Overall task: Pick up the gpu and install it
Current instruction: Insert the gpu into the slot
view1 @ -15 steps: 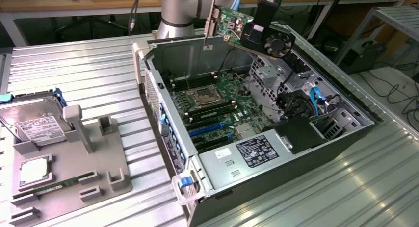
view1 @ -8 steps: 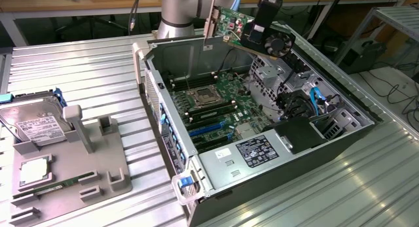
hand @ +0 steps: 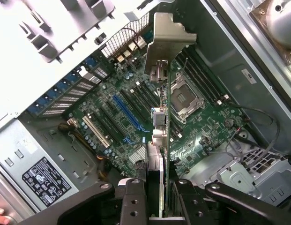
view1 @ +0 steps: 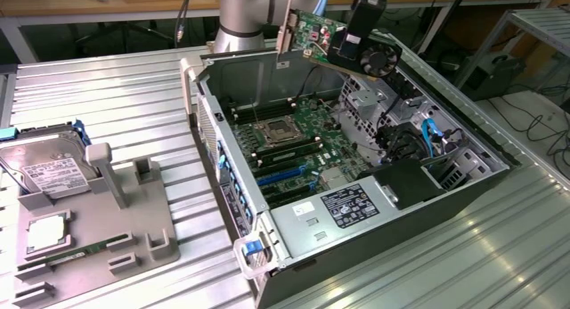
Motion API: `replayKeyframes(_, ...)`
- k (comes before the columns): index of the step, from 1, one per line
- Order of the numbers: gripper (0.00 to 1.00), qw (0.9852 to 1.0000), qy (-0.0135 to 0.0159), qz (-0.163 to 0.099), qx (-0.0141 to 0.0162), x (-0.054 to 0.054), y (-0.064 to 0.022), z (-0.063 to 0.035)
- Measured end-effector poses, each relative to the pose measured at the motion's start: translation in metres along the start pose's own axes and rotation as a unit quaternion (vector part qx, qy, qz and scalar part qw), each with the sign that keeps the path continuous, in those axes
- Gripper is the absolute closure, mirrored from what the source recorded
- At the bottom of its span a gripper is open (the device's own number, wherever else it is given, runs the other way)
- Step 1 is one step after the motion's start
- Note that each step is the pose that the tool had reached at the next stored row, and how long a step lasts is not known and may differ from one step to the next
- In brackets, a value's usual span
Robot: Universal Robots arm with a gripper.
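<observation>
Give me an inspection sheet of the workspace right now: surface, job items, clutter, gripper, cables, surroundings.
Surface: ribbed metal table carrying an open computer case and a grey fixture tray.
Job's things: gpu held in the air above the open case, tilted and not seated; the motherboard lies exposed below it.
Clutter: hard drive and RAM stick sit in the tray.
Gripper: gripper shut on the gpu, gripping the card edge-on.
Cables: blue cables inside the case, toward the exterior view's right.
Surroundings: wooden bench behind the table; loose floor cables at the exterior view's right.
</observation>
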State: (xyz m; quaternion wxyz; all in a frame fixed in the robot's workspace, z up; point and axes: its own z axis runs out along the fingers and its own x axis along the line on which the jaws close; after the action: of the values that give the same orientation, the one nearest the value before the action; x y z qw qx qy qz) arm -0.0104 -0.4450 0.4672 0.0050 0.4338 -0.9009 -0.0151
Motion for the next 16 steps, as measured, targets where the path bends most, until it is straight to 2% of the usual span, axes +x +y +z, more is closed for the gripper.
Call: replayKeyframes(16,0.73,0.9991,0.0014,-0.043,-0.0002,0.0004,0.0000,0.0000)
